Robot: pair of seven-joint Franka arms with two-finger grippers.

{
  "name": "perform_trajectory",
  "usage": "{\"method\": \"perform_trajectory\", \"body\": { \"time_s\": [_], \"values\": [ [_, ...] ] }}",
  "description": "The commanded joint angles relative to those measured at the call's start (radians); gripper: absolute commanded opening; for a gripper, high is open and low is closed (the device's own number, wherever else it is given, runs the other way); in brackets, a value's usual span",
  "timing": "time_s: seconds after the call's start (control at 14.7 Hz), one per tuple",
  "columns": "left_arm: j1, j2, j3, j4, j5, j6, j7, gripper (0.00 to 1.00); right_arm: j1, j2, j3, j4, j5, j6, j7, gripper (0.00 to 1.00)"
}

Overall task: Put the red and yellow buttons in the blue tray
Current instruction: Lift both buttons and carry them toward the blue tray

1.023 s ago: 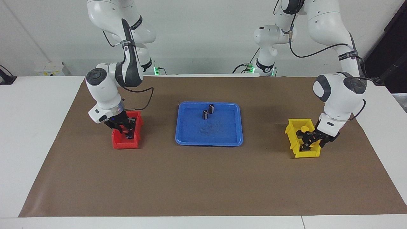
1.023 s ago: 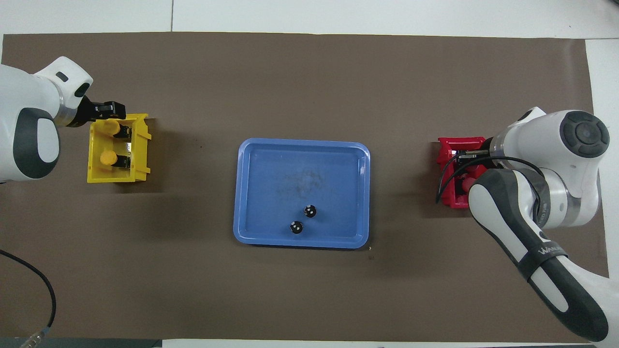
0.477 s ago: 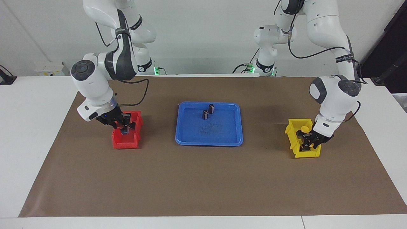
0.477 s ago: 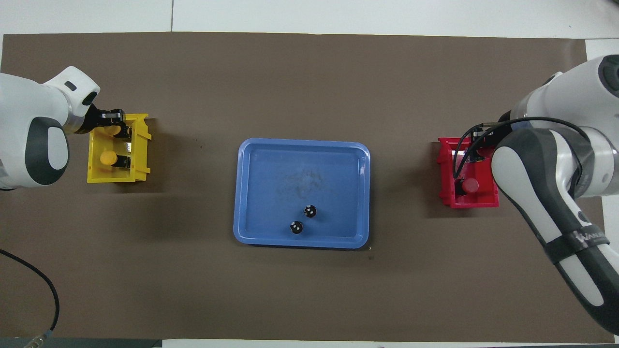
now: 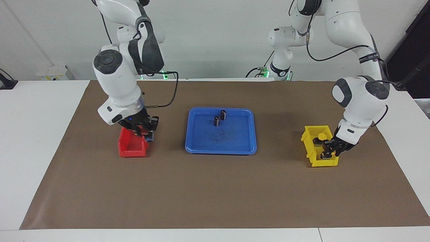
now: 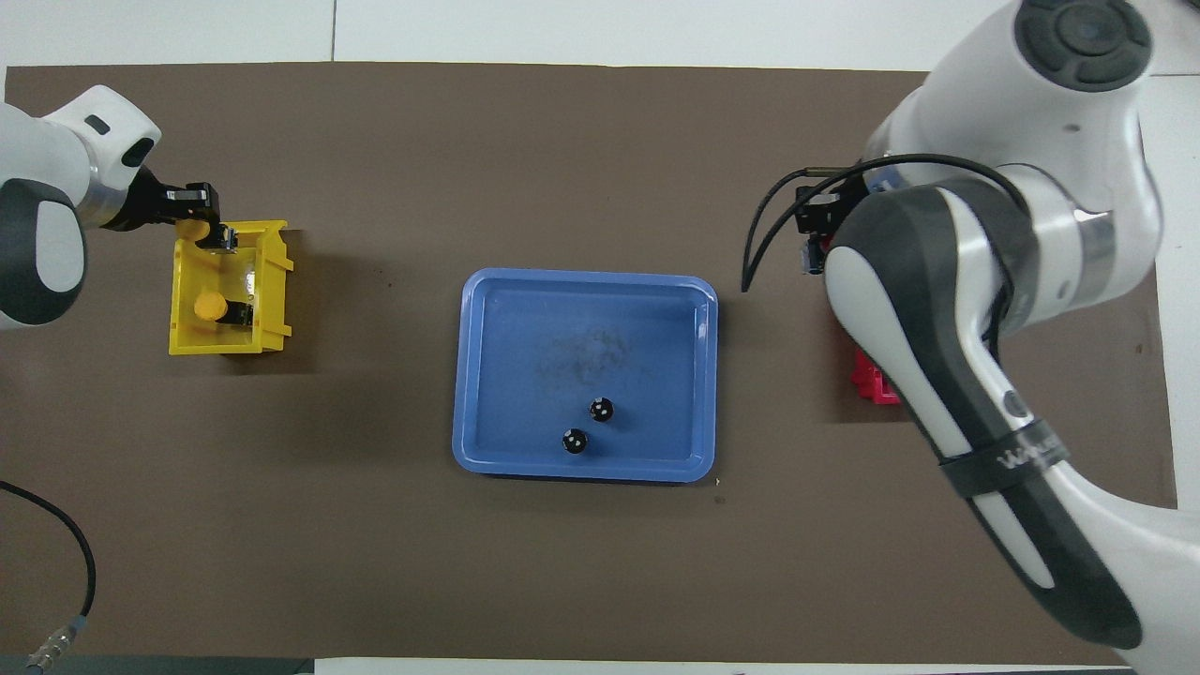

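Observation:
The blue tray (image 5: 220, 149) (image 6: 581, 279) lies mid-table. My right gripper (image 5: 145, 132) (image 6: 814, 246) hangs high above the table, past the red bin's (image 5: 132, 148) (image 6: 872, 384) tray-side rim. It is shut on a dark-bodied button whose red cap barely shows. The other red button is hidden. My left gripper (image 5: 327, 151) (image 6: 202, 230) is at the yellow bin's (image 5: 310, 148) (image 6: 272, 281) rim farthest from the robots. It is shut on a yellow button (image 6: 194, 228). A second yellow button (image 5: 321, 136) (image 6: 211, 306) stands in that bin.
Two dark capless cylinders (image 5: 223, 114) (image 6: 601, 410) stand in the tray on the side nearer the robots. Brown paper covers the table. The right arm's elbow covers most of the red bin in the overhead view.
My right gripper rose out of the red bin with a button and shifted toward the tray. My left gripper lifted a yellow button up to the yellow bin's rim.

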Motion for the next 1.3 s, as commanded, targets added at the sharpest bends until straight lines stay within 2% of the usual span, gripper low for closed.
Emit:
{"method": "perform_trajectory", "body": {
  "time_s": [0.0, 0.14, 0.27, 0.55, 0.75, 0.89, 1.09, 1.16, 1.23],
  "values": [
    [0.009, 0.013, -0.003, 0.095, 0.015, -0.103, 0.010, 0.02, 0.106, 0.054, -0.001, 0.031, -0.019, 0.042, 0.138, 0.29],
    [-0.001, 0.021, -0.003, 0.203, 0.021, -0.251, 0.009, 0.02, 0.190, 0.123, 0.000, 0.035, -0.086, 0.077, 0.260, 0.29],
    [-0.023, 0.022, -0.006, 0.273, 0.018, -0.351, -0.025, 0.02, 0.230, 0.146, 0.000, -0.004, -0.097, 0.151, 0.322, 0.29],
    [-0.161, 0.016, -0.006, 0.265, 0.021, -0.341, -0.238, 0.02, 0.283, 0.155, 0.002, -0.043, -0.093, 0.182, 0.381, 0.30],
    [-0.233, 0.004, -0.009, 0.226, 0.012, -0.309, -0.338, 0.02, 0.301, 0.125, 0.003, -0.167, -0.088, 0.301, 0.398, 0.32],
    [-0.280, -0.020, -0.009, 0.175, 0.012, -0.280, -0.399, 0.02, 0.304, 0.111, 0.003, -0.204, -0.088, 0.325, 0.398, 0.34],
    [-0.306, -0.028, -0.012, 0.159, 0.011, -0.270, -0.433, 0.02, 0.301, 0.108, 0.002, -0.193, -0.089, 0.283, 0.396, 0.71],
    [-0.329, -0.034, -0.012, 0.140, 0.011, -0.255, -0.456, 0.02, 0.293, 0.103, 0.002, -0.172, -0.091, 0.259, 0.396, 0.80],
    [-0.353, -0.043, -0.012, 0.108, 0.011, -0.216, -0.496, 0.02, 0.283, 0.080, -0.001, -0.166, -0.096, 0.234, 0.388, 0.80]
  ]
}}
